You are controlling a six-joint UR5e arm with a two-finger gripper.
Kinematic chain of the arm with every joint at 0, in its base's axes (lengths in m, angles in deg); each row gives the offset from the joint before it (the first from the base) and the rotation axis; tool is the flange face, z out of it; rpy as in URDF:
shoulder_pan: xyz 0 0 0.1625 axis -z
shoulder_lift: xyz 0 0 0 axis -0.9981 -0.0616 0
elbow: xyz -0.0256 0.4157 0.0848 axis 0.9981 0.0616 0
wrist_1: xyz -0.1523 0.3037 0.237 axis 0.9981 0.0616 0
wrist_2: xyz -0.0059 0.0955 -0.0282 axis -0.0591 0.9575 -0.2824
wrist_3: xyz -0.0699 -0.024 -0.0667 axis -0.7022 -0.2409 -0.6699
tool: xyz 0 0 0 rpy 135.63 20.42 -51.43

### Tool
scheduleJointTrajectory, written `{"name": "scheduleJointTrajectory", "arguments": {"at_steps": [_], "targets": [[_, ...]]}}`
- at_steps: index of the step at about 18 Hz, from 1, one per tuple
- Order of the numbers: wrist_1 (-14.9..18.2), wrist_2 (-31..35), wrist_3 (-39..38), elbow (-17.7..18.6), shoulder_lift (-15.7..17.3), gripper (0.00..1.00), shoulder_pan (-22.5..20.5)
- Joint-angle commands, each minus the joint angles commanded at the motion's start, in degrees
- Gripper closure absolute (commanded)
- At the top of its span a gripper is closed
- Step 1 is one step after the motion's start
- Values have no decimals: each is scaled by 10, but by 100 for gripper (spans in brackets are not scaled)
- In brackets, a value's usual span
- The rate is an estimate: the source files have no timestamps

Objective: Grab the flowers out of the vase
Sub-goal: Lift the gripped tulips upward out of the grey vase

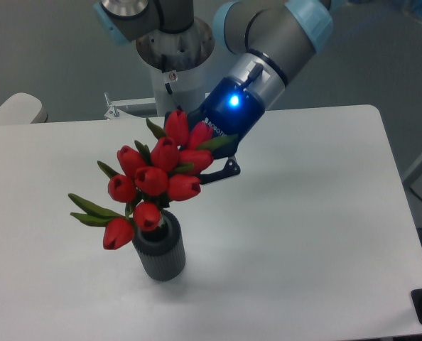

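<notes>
The flowers (154, 177) are a bunch of red closed tulip buds with narrow green leaves. They stand in the vase (159, 254), a small dark grey ribbed cylinder on the white table, and lean up and to the right. My gripper (191, 150) reaches nearly level from the back right to the stems beneath the buds. One dark finger (224, 170) shows at the right of the upper buds. The other finger is mostly hidden behind the top buds. The jaws are closed on the stems, beneath the buds.
The white table (303, 213) has its right edge near x 600. The robot base (174, 64) stands at the back edge. A pale rounded object (15, 108) sits at the far left.
</notes>
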Motion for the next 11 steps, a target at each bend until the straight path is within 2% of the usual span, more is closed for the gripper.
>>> {"name": "scheduleJointTrajectory", "arguments": {"at_steps": [4, 8, 11], "targets": [[0, -1, -19, -18, 1, 77, -2], [0, 0, -11, -23, 0, 77, -40], [0, 3, 0, -33, -14, 77, -60]]}}
